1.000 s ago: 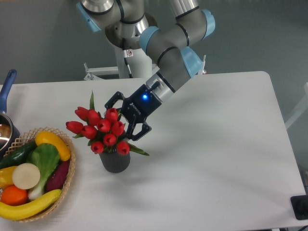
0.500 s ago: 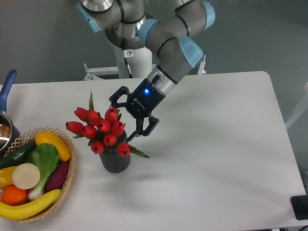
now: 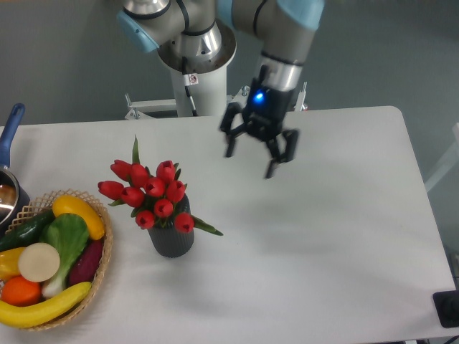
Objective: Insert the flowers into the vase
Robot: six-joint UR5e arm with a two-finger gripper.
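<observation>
From my seat at the console I see the gripper [image 3: 250, 161] hanging above the white table [image 3: 337, 236], its two black fingers [image 3: 230, 140] spread well apart with nothing between them and a blue light glowing on its body. It sits at about 2 o'clock from the flowers [image 3: 152, 196], well apart from them and touching nothing. The flowers stand in the vase [image 3: 171, 242]: the red buds cluster above its mouth, one green leaf points up at 12 o'clock from the bunch, and another sticks out low toward 4 o'clock, over the rim. I cannot see the stems, which are hidden by the buds and the vase wall. The vase is dark grey, upright on the table, in the left half of my view. At roughly 8 o'clock from the vase, near it but not touching, is a wicker basket [image 3: 107, 259] at the left edge, holding a banana [image 3: 43, 307], an orange [image 3: 20, 290], a yellow pepper [image 3: 79, 213], a leafy green vegetable [image 3: 66, 238], a purple piece [image 3: 87, 261] and a pale round slice [image 3: 39, 262]. Above the basket, at about 10 o'clock from the vase, a pot with a blue handle [image 3: 11, 132] is cut off by the left border. The arm's base column [image 3: 199, 79] rises behind the table's far edge.
</observation>
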